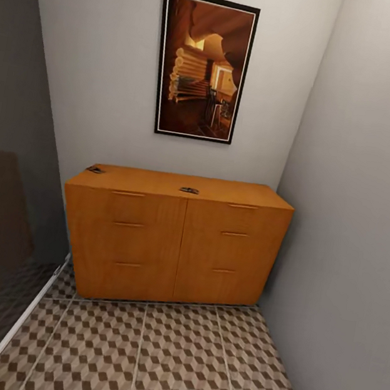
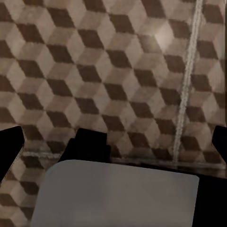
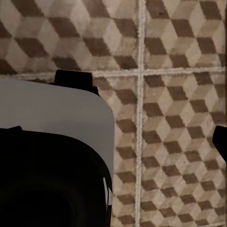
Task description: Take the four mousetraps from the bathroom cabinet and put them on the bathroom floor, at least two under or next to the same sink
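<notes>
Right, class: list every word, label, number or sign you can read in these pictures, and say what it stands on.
None can be read.
The framed picture on the wall shows a warm-lit interior scene, no lettering.
The cabinet fronts and top are plain wood.
The two small dark mousetraps on its top are too small to show any marking.
The bathroom floor carries a cube pattern alone.
</notes>
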Tool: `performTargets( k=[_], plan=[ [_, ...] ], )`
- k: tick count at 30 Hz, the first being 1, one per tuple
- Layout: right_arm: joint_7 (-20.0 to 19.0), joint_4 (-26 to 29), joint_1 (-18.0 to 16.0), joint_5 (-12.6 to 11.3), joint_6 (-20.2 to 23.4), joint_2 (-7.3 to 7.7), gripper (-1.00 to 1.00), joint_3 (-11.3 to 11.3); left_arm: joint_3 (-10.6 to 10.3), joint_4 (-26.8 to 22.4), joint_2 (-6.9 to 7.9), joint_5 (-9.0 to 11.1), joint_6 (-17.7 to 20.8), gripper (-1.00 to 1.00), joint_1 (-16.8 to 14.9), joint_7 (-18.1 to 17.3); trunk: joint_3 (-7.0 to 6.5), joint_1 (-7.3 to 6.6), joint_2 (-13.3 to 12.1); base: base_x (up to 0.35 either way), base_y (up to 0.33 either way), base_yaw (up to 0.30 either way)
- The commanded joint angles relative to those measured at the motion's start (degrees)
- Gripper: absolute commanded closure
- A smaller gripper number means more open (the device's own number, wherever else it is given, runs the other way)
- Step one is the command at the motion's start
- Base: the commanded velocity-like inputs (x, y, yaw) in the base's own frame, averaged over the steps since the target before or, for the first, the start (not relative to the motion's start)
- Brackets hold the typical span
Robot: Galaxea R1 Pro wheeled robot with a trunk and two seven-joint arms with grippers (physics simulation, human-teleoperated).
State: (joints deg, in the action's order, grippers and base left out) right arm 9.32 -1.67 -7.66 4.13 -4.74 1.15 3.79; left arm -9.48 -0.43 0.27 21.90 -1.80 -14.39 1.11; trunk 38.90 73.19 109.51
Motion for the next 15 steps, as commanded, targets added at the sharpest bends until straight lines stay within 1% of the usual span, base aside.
performTargets(
  k=[1, 15],
  plan=[
    [0.28, -0.18, -0.07, 0.44, -0.18, -0.01, -1.00, 0.34, -0.48, 0.01, 0.00, 0.43, -0.14, -1.00, -0.03, 0.12, 0.06, 0.03, 0.02, 0.323, 0.000, 0.000],
    [0.31, -0.18, -0.07, 0.44, -0.18, -0.04, -1.00, 0.35, -0.46, 0.00, 0.02, 0.43, -0.14, -1.00, -0.03, 0.12, 0.06, 0.03, 0.02, 0.323, 0.000, 0.000]
  ],
)
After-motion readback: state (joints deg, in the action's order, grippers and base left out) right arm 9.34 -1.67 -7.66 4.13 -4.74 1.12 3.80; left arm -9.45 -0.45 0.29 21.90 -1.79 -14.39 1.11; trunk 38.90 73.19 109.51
